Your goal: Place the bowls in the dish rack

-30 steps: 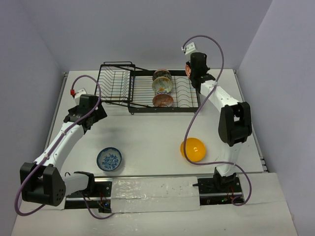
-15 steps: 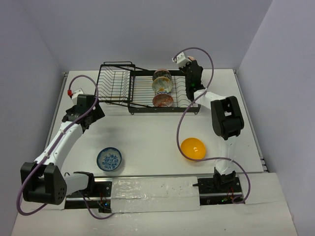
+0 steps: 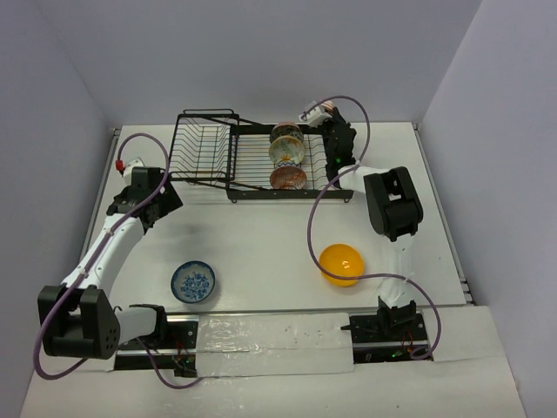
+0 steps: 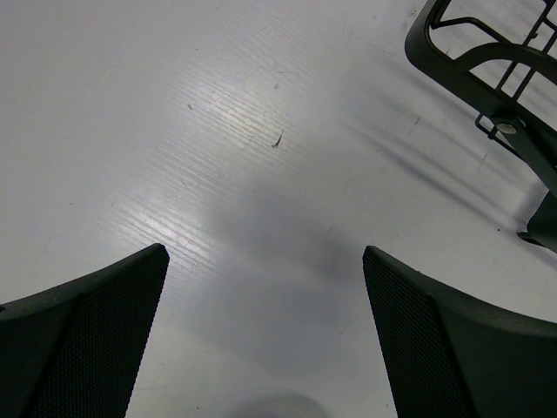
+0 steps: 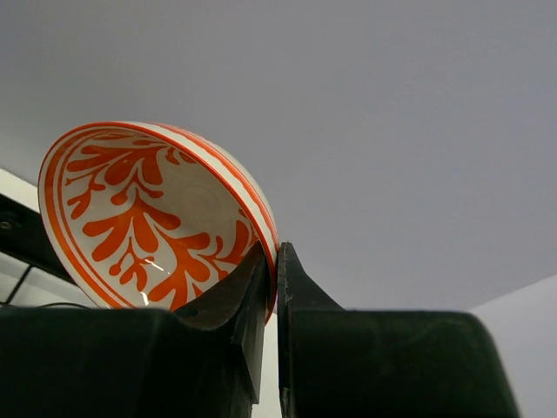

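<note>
The black wire dish rack [image 3: 252, 161] stands at the back of the table, and its corner [image 4: 487, 61] shows in the left wrist view. Three patterned bowls [image 3: 286, 155] stand on edge in its dividers. My right gripper [image 3: 331, 122] is shut on the rim of an orange-red floral bowl [image 5: 148, 218], holding it tilted above the rack's right end [image 3: 324, 110]. A plain orange-yellow bowl [image 3: 340, 264] and a blue patterned bowl [image 3: 193, 281] sit on the table in front. My left gripper [image 4: 265, 252] [image 3: 161, 200] hangs open over bare table, left of the rack.
Grey walls close in the white table [image 3: 261, 235] at the back and on both sides. The right arm's elbow [image 3: 390, 202] stands to the right of the rack and the orange-yellow bowl. Purple cables loop over both arms.
My right arm has swung left with the floral bowl, from beyond the rack's right end to over it. The left gripper has drifted slightly to the left.
</note>
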Robot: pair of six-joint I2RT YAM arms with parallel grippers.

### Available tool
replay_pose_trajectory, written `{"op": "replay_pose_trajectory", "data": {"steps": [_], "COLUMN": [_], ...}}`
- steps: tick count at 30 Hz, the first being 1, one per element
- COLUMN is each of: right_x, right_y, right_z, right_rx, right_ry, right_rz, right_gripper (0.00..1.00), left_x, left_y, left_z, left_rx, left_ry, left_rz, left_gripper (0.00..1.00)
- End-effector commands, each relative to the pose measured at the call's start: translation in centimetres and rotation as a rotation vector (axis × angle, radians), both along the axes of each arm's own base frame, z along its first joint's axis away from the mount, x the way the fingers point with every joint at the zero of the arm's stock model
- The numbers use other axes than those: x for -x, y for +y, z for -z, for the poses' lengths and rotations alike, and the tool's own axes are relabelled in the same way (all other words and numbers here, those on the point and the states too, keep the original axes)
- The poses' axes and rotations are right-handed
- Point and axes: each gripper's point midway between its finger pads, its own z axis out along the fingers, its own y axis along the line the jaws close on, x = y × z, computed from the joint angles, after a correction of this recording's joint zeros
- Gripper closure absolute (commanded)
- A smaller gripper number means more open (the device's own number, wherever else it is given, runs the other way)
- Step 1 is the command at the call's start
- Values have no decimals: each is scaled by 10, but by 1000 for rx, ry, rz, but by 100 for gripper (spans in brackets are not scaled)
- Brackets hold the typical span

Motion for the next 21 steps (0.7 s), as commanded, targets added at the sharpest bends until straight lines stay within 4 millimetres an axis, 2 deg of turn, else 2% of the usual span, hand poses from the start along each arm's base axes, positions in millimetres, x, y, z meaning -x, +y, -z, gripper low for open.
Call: {"op": "replay_pose_trajectory", "data": {"steps": [1,2,3,8,14,21], "right_x": [10,8,7,8,8,8], "right_y": [-2,-11,-12,-21,-30,-30], "right_z": [-57,-53,-43,-27,-14,-5], "right_rx": [-88,-99,-106,-142,-200,-224], "right_ry": [-154,-134,-92,-45,-30,-22], "right_rz": [-85,-89,-101,-150,-177,-211], "right_gripper": [100,100,100,100,100,100], "left_x": [-9,-9,-8,-10,-10,-11], "left_y": [1,3,5,6,10,14], "left_z": [-12,-13,-14,-13,-10,-7], "left_rx": [5,5,6,14,19,32], "left_ry": [-34,-39,-40,-38,-29,-21], "left_rz": [14,8,4,4,-5,-13], "left_gripper": [1,1,1,1,1,1]}}
